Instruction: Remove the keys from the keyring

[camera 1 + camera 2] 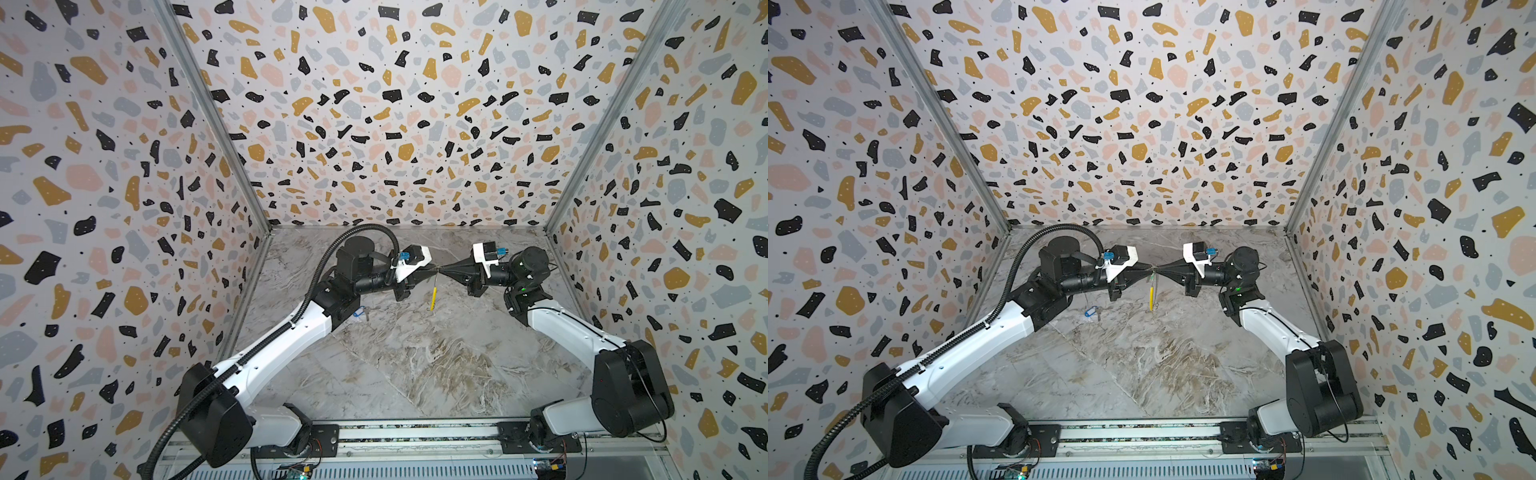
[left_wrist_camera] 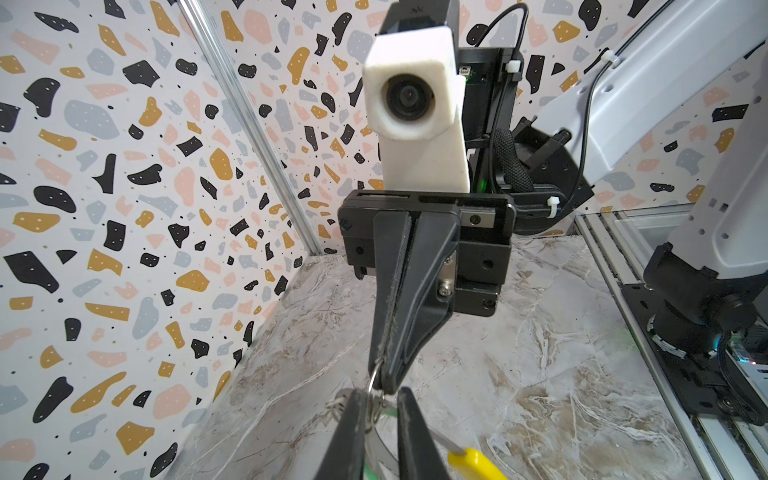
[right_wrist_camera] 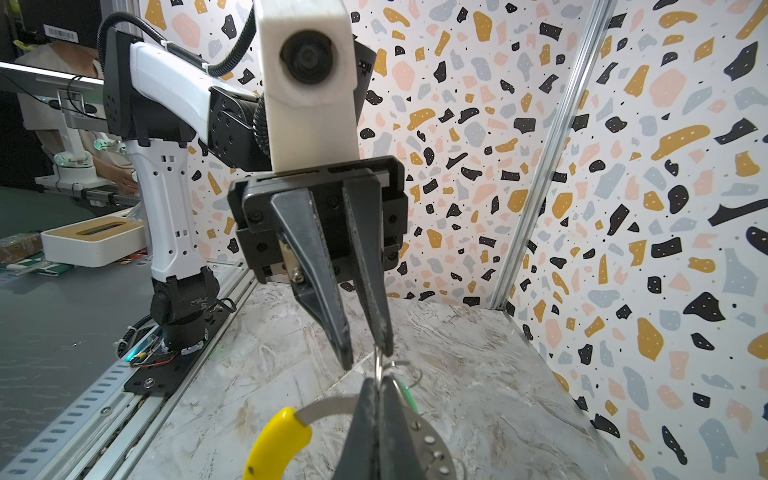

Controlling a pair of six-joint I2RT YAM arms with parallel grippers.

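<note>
Both grippers meet tip to tip above the middle of the table. My right gripper (image 3: pixel 376 384) (image 1: pixel 441 271) is shut on the top of the keyring (image 3: pixel 328 405), a thin silver band whose yellow sleeve (image 3: pixel 278 440) (image 1: pixel 433 296) (image 1: pixel 1150 297) hangs below. A small wire ring (image 3: pixel 378 365) sticks out past its tips, with a green tag (image 3: pixel 405 395) beside it. My left gripper (image 2: pixel 380 395) (image 1: pixel 433 271) stands narrowly open around that wire ring (image 2: pixel 374 409), one finger touching it. The key with the blue tag (image 1: pixel 1090 311) lies on the table by the left arm.
Patterned walls (image 1: pixel 395 124) enclose the marble table (image 1: pixel 415 353) at the back and on both sides. A metal rail (image 1: pixel 415 436) carrying both arm bases runs along the front edge. The left forearm (image 1: pixel 291 332) partly covers the blue-tagged key in a top view.
</note>
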